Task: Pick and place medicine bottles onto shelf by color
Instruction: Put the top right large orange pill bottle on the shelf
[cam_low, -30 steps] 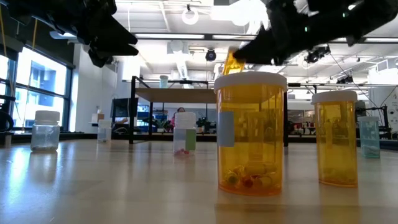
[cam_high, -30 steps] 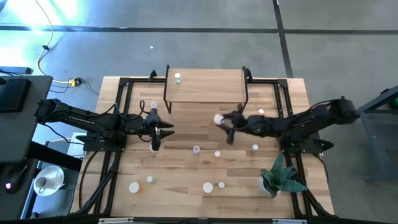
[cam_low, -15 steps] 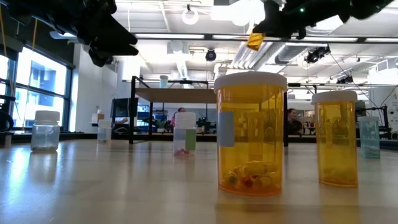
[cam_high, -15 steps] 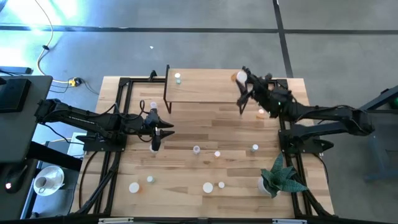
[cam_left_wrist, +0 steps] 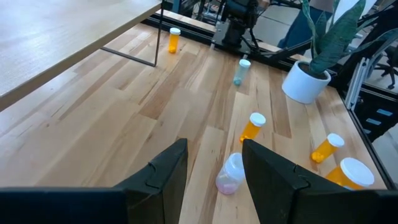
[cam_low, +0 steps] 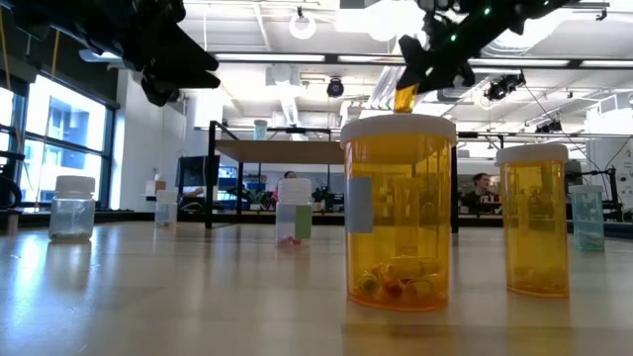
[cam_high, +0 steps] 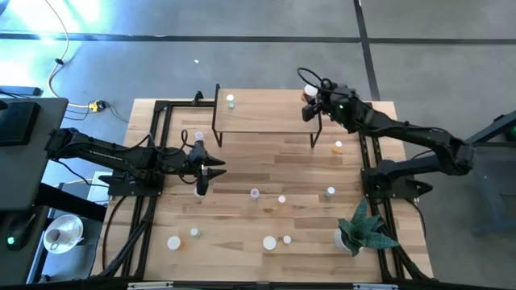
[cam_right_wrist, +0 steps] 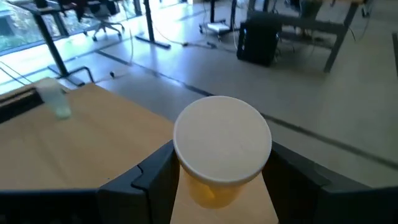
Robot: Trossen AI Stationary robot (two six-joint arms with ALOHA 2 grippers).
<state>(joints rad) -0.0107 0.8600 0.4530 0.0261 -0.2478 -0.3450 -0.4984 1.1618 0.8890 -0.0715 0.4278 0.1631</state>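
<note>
My right gripper is shut on a small orange bottle with a white cap over the right end of the light-wood shelf; it also shows in the low view. A pale bottle stands on the shelf's left end. My left gripper is open over the table's left middle, with a whitish bottle standing on the table beyond its fingertips. Other orange, greenish and whitish bottles stand about on the table. My right gripper pinches the orange bottle's body just below the white cap, one finger on each side. The fingers slant down from the table's right side. The bottle is about upright, cap up; its bottom is hidden, so I cannot tell whether it touches the shelf.
A potted plant in a white pot stands at the near right. Two large orange bottles stand close in the low view. Black frame rails run along the table's left and right sides.
My right gripper has carried the orange bottle from the table's middle up and toward the far edge, to above the shelf's right end, then come down a little there. It has stayed shut on the bottle.
</note>
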